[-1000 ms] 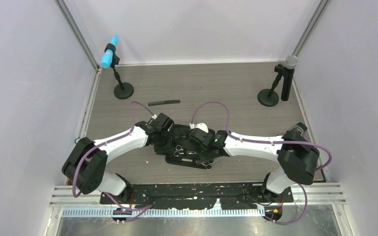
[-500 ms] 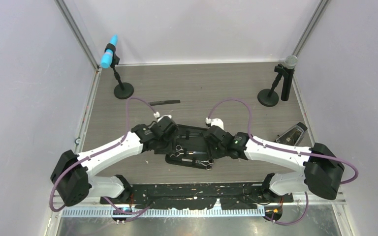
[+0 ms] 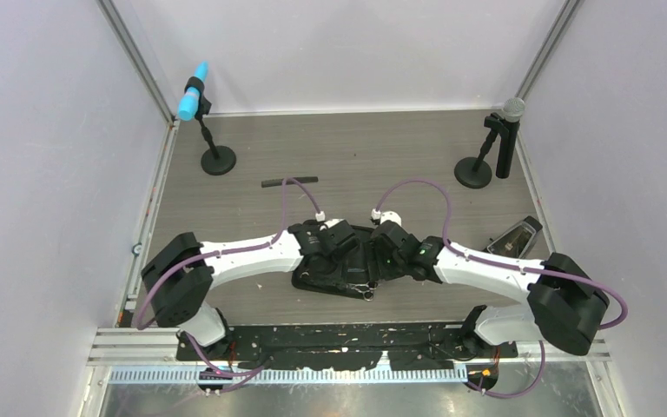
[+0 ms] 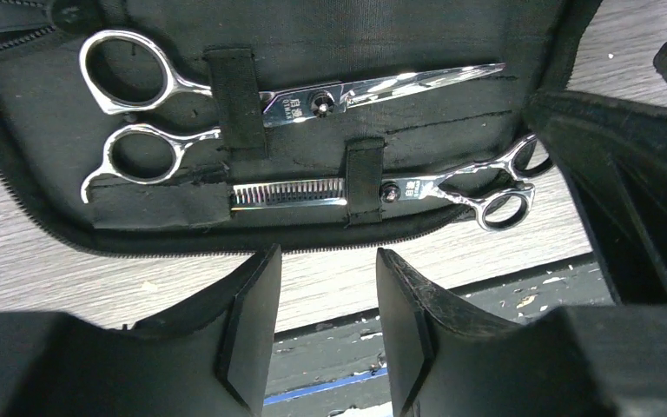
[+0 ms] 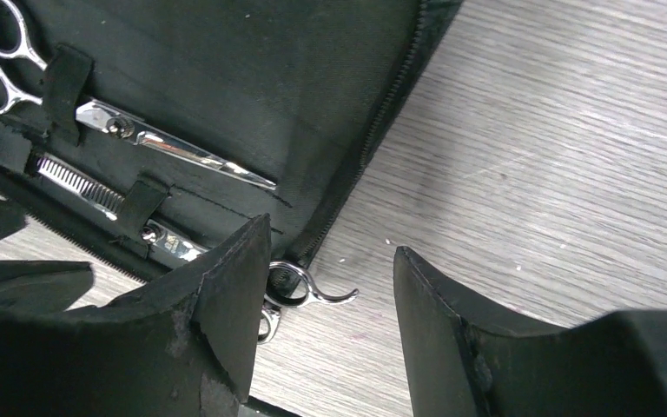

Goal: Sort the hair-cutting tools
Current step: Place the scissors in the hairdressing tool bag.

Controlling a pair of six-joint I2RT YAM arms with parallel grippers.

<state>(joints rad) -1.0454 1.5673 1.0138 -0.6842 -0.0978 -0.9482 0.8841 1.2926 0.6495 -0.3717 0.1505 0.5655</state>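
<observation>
A black zip case (image 3: 313,282) lies open near the table's front edge. Strapped inside are plain silver scissors (image 4: 300,97) and toothed thinning scissors (image 4: 382,191), the latter's ring handles (image 5: 298,285) sticking out past the zipper. A long thin black comb (image 3: 290,182) lies alone farther back on the table. My left gripper (image 4: 327,254) hovers open over the case's near edge, nothing between its fingers. My right gripper (image 5: 332,239) is open too, above bare wood beside the ring handles. In the top view both grippers, left (image 3: 347,250) and right (image 3: 373,259), meet over the case.
Two microphones on round black bases stand at the back, one with a blue head (image 3: 217,160) on the left and one with a grey head (image 3: 473,172) on the right. A dark angular object (image 3: 516,235) sits by the right edge. White walls enclose the table.
Both grippers' jaws have spread apart. My left wrist has shifted right over the case and its elbow has swung inward. The right arm's elbow has swung outward.
</observation>
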